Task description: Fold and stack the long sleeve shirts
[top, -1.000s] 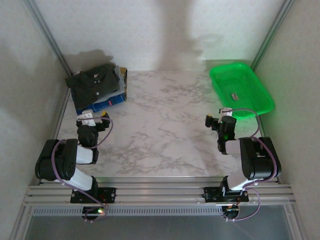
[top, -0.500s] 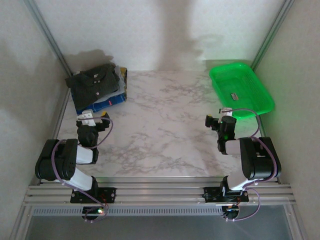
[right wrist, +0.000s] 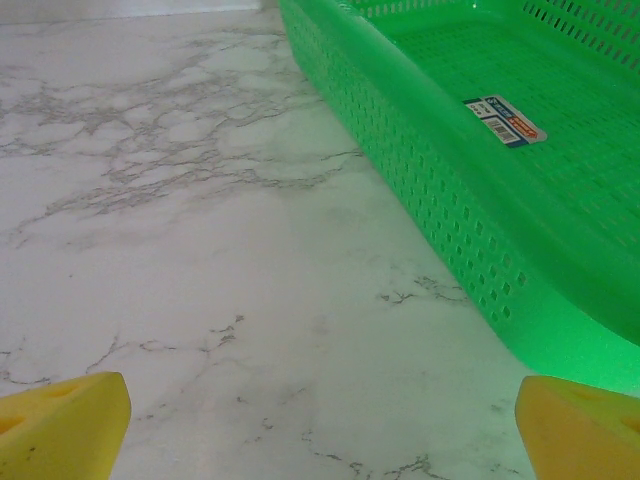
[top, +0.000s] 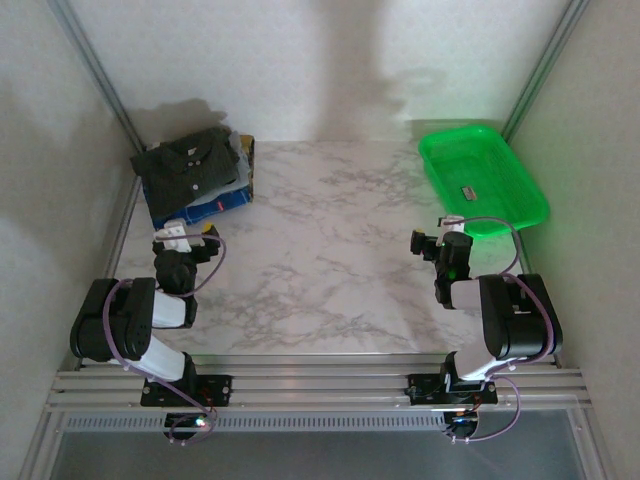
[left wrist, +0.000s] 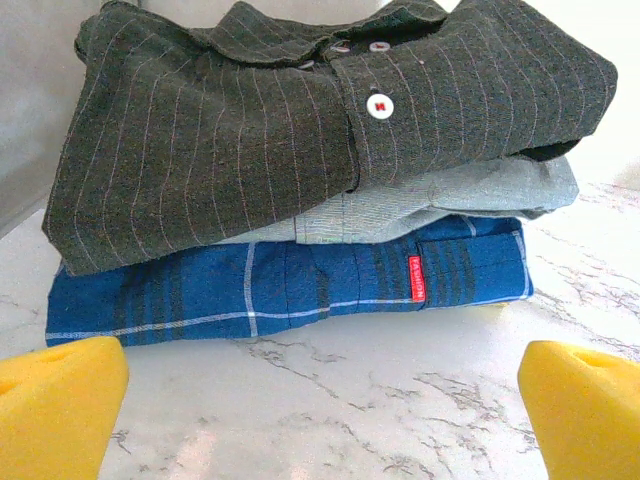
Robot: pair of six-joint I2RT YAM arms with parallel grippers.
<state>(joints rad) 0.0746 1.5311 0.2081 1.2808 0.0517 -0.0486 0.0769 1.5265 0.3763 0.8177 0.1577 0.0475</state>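
Near shirts (left wrist: pixel 250 150), left claw (left wrist: pixel 322 405) spread, empty

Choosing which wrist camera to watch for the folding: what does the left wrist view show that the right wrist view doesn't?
Left wrist: the dark striped shirt folded on top of a grey-blue shirt, with a blue plaid garment beneath both. Right wrist: the green basket with a label inside. Both: the marble table and an open tool, the left tool in one, the right tool in the other.
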